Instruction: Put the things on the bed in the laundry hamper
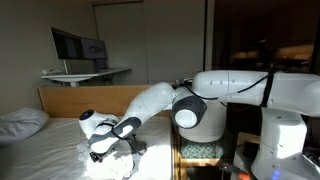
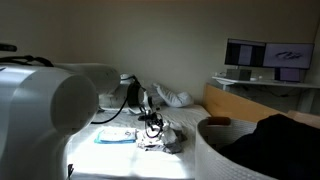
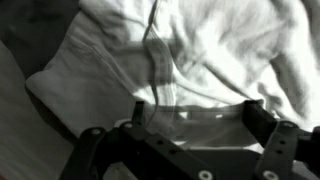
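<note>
So the tool (image 3: pixel 195 118) is seen spread wide with nothing pinched, lowered right over the white garment (image 3: pixel 200 60) that's crumpled on the bed (image 1: pixel 45 152); whether it's actually touched can't be told. In an exterior view a small grey garment (image 2: pixel 173 141) is seen just beside the white one, and a big black garment (image 2: pixel 275 135) is piled in the laundry hamper (image 2: pixel 212 140). The pillow (image 1: pixel 22 122) is parked well apart.

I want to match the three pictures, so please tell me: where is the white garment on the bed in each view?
Exterior view: the white garment lies low, left of centre, under the gripper.
Exterior view: low, near the centre, under the gripper.
Wrist view: it fills most of the picture, beyond the open gripper.
Shared landmark: the gripper, just above it in all three.
</note>
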